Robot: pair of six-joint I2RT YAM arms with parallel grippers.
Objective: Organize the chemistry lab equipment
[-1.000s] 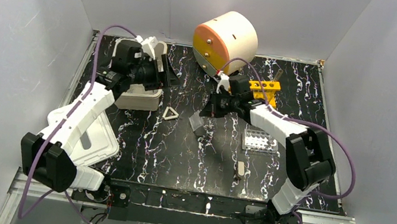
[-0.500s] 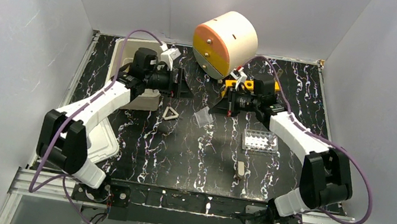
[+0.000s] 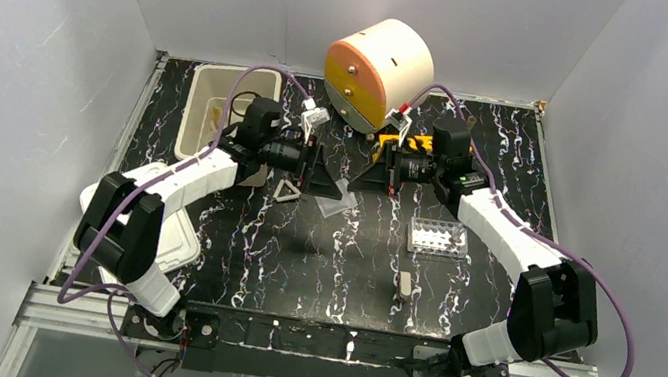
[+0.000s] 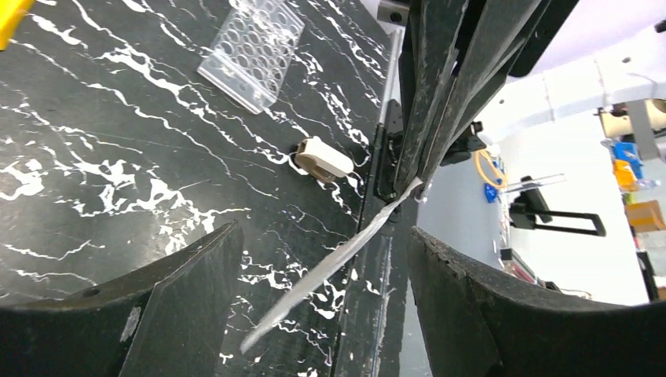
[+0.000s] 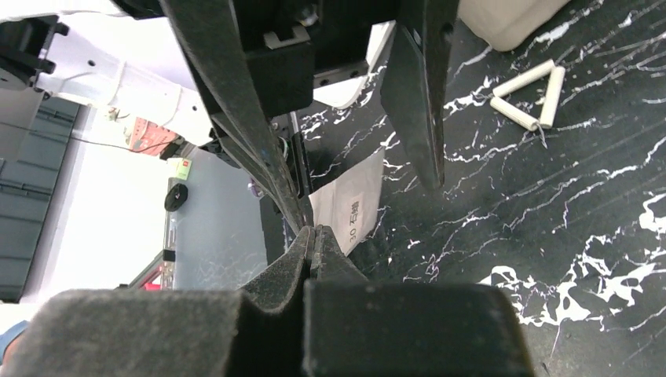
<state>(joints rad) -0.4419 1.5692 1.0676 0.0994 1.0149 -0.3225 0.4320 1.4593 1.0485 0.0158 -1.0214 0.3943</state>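
In the top view my right gripper is shut on a corner of the white square pad, which hangs tilted well above the table's middle. The right wrist view shows the pinch on the pad. My left gripper faces it, open, its fingers on either side of the pad. From the left wrist the pad runs edge-on between my open left gripper. A white triangle lies left of the pad. The brown-handled tool lies nearer the front.
A white rectangular tub stands at the back left and the cream-and-orange drawer unit at the back centre. A yellow rack sits behind my right gripper. A clear well plate lies right of the pad. A white tray lies front left.
My left gripper swung right from the tub to the pad and now straddles it. My right arm rose and kept its shut hold on the pad, which lifted.
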